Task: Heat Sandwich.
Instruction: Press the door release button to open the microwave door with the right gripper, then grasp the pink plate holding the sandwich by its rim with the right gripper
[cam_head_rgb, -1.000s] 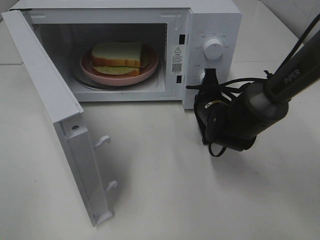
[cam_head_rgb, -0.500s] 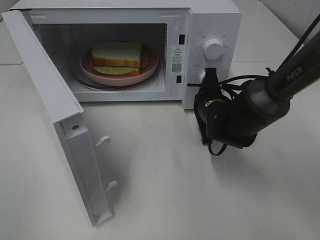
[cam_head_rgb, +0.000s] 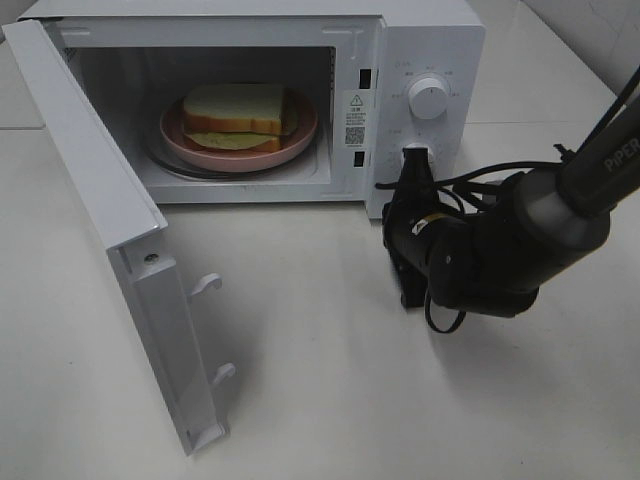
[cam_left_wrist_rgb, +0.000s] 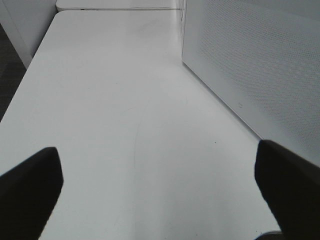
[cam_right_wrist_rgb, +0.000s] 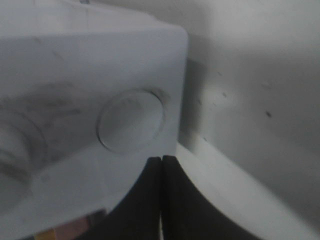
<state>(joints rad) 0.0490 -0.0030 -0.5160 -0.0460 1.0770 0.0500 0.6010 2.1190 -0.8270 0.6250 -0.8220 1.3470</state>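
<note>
Evidently the right pincer (cam_head_rgb: 413, 168), jaws pressed together and holding nothing, has its tips by the round push button below the knobs of the microwave (cam_head_rgb: 430, 40). Since the door (cam_head_rgb: 90, 170) stands wide open, I judge it must be swung fully shut before heating, and any push on the button should land squarely so the tips do not slip off. The left pincer (cam_left_wrist_rgb: 160, 187) hangs empty with jaws wide apart over the table (cam_left_wrist_rgb: 110, 100), while the sandwich (cam_head_rgb: 237, 108) lies on a pink plate (cam_head_rgb: 300, 135) inside the microwave.
</note>
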